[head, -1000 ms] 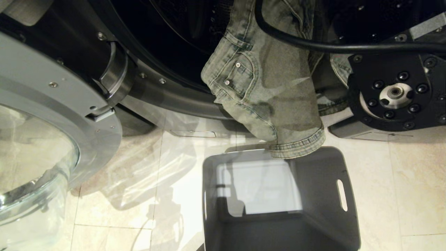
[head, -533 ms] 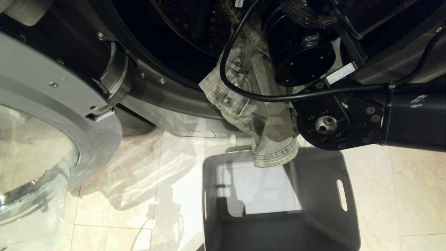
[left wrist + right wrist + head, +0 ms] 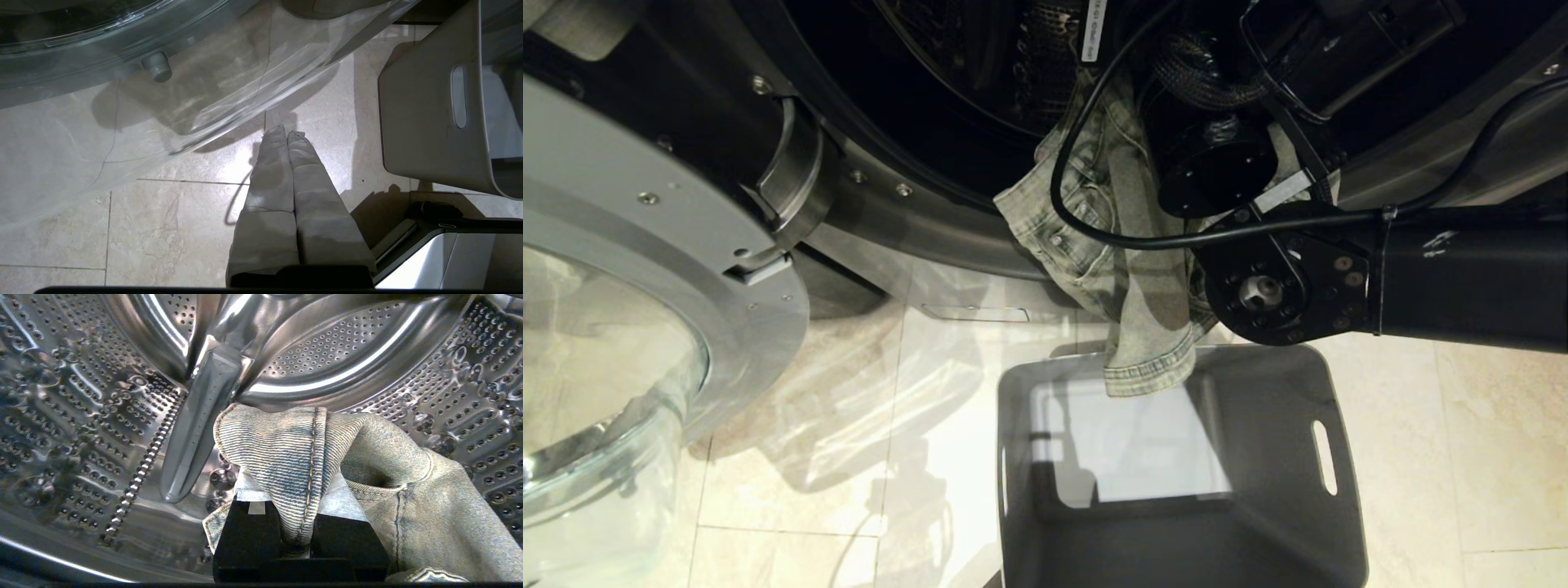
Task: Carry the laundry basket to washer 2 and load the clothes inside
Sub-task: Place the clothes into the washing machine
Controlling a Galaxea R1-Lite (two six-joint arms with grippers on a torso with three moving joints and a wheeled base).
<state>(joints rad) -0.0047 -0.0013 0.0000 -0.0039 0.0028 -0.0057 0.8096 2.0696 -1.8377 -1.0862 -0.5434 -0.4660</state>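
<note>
The empty grey laundry basket point(image 3: 1258, 457) stands on the floor below the washer's open port point(image 3: 915, 220); its slotted wall point(image 3: 425, 122) also shows in the left wrist view. The pale denim clothes point(image 3: 1127, 278) hang over the port's lip, one hem dangling above the basket. My right arm point(image 3: 1421, 269) reaches into the steel drum point(image 3: 347, 347). There my right gripper point(image 3: 295, 535) is shut on a fold of the denim point(image 3: 286, 457). My left gripper point(image 3: 286, 132) is shut and empty, low over the floor beside the basket. The washer's number label is out of view.
The washer's round glass door point(image 3: 605, 343) stands swung open at the left, close above the left gripper point(image 3: 122, 41). A black cable point(image 3: 1078, 220) loops across the denim. A drum paddle point(image 3: 200, 424) sits beside the held fold. Beige floor tiles point(image 3: 849, 425) surround the basket.
My right arm has pushed deeper into the drum, drawing the denim in with it. Less cloth hangs outside, and the dangling hem has shifted left. The basket and door have not moved.
</note>
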